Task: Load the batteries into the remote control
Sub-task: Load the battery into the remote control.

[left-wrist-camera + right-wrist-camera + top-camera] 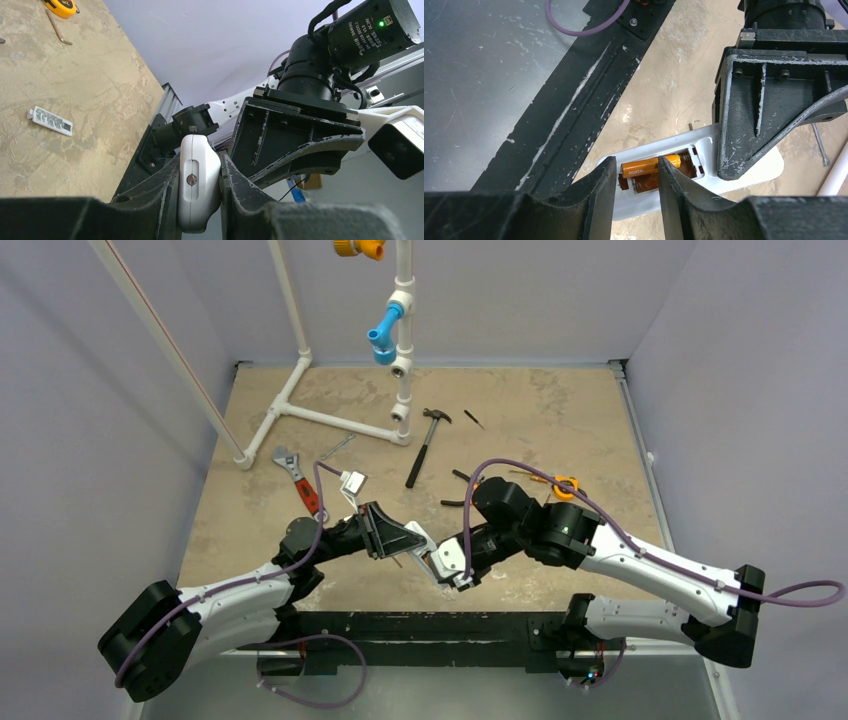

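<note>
Above the near part of the table (pixel 560 410), just ahead of the arm bases, the two grippers meet almost tip to tip. The left gripper (pixel 200 172) is clamped on the remote control (pixel 769 167), with its fingers (pixel 165 195) pressed against the front and back faces of the white casing. The remote control is presented back-up to the right wrist camera, with its recess uncovered. One orange-wrapped battery (pixel 649 166) lies lengthwise along the far side of that recess. Beside it a darker shape and a coil spring are visible; whether that shape is a second cell cannot be determined. The right gripper (pixel 636 162) is poised directly over the recess. Its jaws stand apart with a clear gap and nothing is clasped between them. The battery is seen through that gap, one end passing behind a finger, and contact between fingertips and battery cannot be confirmed. Farther back on the table lie a hammer (pixel 428 445), a red-handled wrench (pixel 297 480) and black-handled pliers (pixel 560 483), all well apart from the grippers. A white pipe frame (pixel 330 415) stands at the far left. A yellow tape measure (pixel 62 7) appears in the left wrist view.
</note>
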